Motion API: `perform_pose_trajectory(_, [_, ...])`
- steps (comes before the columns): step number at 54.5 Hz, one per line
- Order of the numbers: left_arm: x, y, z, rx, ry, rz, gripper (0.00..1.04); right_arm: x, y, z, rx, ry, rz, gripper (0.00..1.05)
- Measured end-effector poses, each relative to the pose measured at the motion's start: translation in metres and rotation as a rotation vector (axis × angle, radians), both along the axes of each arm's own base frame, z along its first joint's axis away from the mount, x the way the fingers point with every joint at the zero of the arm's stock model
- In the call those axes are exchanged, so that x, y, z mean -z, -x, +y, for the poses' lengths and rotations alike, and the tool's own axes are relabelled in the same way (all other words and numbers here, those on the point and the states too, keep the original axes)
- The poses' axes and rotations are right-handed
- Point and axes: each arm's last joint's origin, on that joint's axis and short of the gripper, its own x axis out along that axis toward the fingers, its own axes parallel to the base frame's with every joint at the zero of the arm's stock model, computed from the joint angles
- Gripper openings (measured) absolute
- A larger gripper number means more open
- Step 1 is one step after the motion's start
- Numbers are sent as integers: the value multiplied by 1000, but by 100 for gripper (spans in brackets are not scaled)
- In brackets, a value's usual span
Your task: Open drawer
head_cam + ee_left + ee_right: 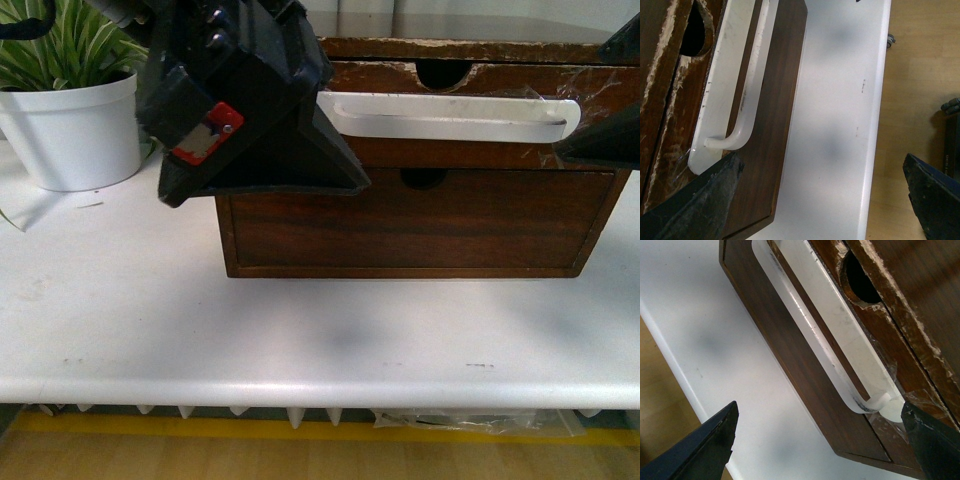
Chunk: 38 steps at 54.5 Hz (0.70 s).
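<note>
The drawer (385,77) is the upper one in a wooden box (600,215) that sits toward the back edge of the white worktop (300,330), from the middle over to the right side. Its dark front has a chipped, pale top edge and a half-round notch (443,72). A long white handle (450,117) runs across it just below the notch. Clear tape (595,100) wrinkles over the handle's right end. Whether the drawer is pulled out at all, the views do not settle.

Directly beneath the handle is a plain lower drawer front (415,225) with a small notch of its own (423,178).

The left gripper (822,160) is spread wide and holds nothing. One finger (705,205) is just beside the handle's left end, against the lower front. The other (935,200) hangs out past the worktop's front edge, over the wooden floor (920,100). In the front view this gripper's black body covers the handle's left end and the box's upper left corner.

The right gripper (820,407) is also wide and holds nothing. One finger (932,440) is near the taped right end of the handle. The other (700,450) is out over the front edge. Whether either near finger touches the handle cannot be told.

At the worktop's left side, toward the back corner, a striped-leaf plant (70,45) stands in a white pot (75,135), just behind the left gripper and apart from the box.
</note>
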Motion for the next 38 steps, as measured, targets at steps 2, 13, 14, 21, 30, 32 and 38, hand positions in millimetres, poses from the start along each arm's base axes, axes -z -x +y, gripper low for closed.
perform_pose_trajectory(2, [0, -2, -2, 1, -4, -1, 99, 1, -1, 1, -4, 0, 4, 96])
perform_pose_trajectory(13, [4, -11, -14, 21, -22, 20, 99, 4, -6, 8, -27, 9, 20, 96])
perform_pose_trajectory(14, [5, -12, -15, 23, -26, 19, 99, 4, -6, 8, -28, 9, 20, 96])
perform_pose_trajectory(21, [7, -17, -22, 32, -27, 21, 99, 4, -7, 11, -34, 11, 22, 96])
perform_pose_trajectory(30, [4, -29, -28, 30, -20, 7, 99, 5, -7, 14, -43, 11, 24, 96])
perform_pose_trajectory(32, [4, -30, -29, 28, -21, 6, 99, 5, -7, 14, -43, 11, 24, 96])
perform_pose_trajectory(38, [6, -36, -31, 22, -29, 9, 99, 5, -7, 14, -45, 11, 24, 96])
